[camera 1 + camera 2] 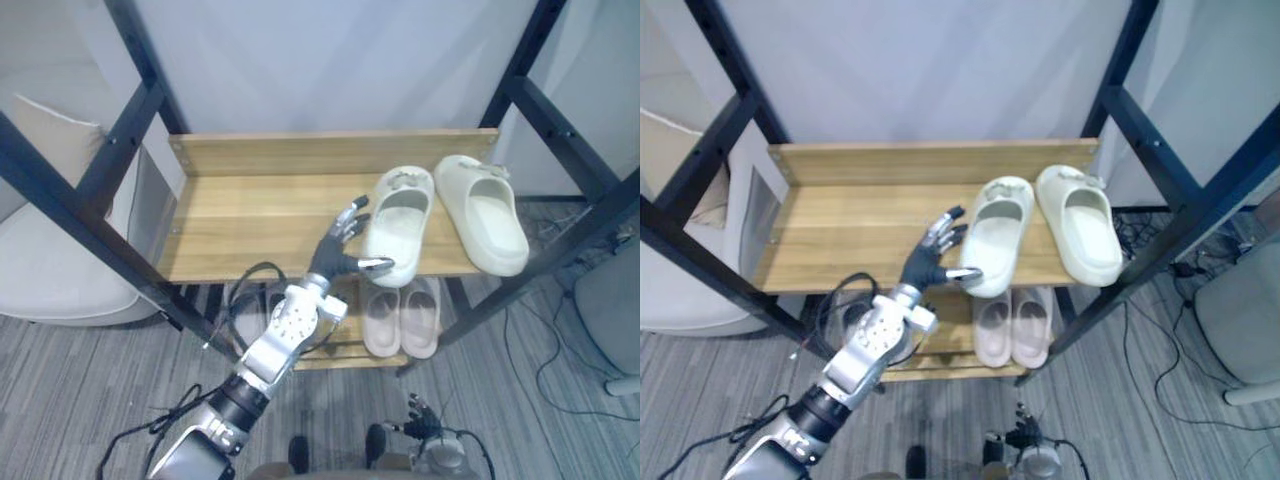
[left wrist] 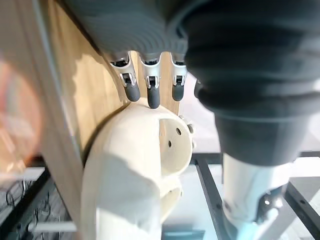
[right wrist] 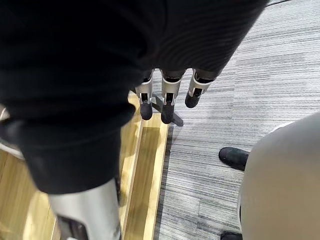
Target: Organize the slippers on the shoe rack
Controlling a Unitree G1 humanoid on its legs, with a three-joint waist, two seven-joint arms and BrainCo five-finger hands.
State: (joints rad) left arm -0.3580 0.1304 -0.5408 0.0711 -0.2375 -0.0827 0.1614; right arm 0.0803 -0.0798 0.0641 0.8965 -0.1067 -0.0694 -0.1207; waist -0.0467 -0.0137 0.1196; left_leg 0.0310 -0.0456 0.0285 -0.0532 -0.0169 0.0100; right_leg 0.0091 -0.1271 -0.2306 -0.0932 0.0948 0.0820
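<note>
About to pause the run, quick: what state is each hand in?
Left hand: open, fingers straight, thumb at the heel of a cream slipper.
Right hand: open, holding nothing, down over the floor.

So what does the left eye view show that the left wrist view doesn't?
Left eye view: the whole top shelf, the whole right cream slipper, a pinkish pair beneath it, and the right hand low by the floor. Left wrist view: small holes in the left cream slipper's side, fingertips right at its edge. Both: the open left hand at that left cream slipper.
</note>
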